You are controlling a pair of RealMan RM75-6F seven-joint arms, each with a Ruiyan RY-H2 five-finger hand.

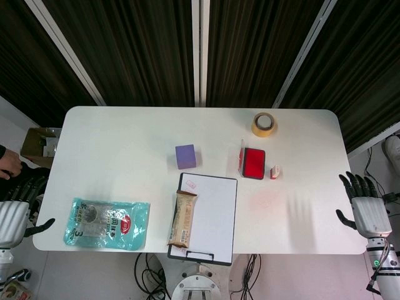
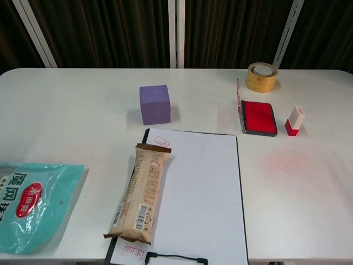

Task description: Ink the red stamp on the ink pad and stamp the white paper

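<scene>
Stamp [image 1: 275, 171] stands upright on the table [image 1: 125, 137], just right of the open ink pad [image 1: 253, 163], apart from it by a small gap. In the chest view its white body rises from a red base, so its long axis is vertical and I judge a grasp from the side or top would suit. The paper [image 1: 211, 215] lies on a clipboard nearer me and to the left of the pad, with a snack bar [image 1: 183, 219] lying over its left edge; small red marks already show near the paper's top corner.

My right robot hand [image 1: 364, 206] hangs off the table's right edge, fingers spread, holding nothing. The stamp lies forward and to the left of it. My left robot hand [image 1: 14, 215] sits off the left edge, partly cut by the frame; it seems empty, fingers apart. The right one is clearly nearer the stamp, so I'd reach with it, then go left to the pad and back toward me for the paper
</scene>
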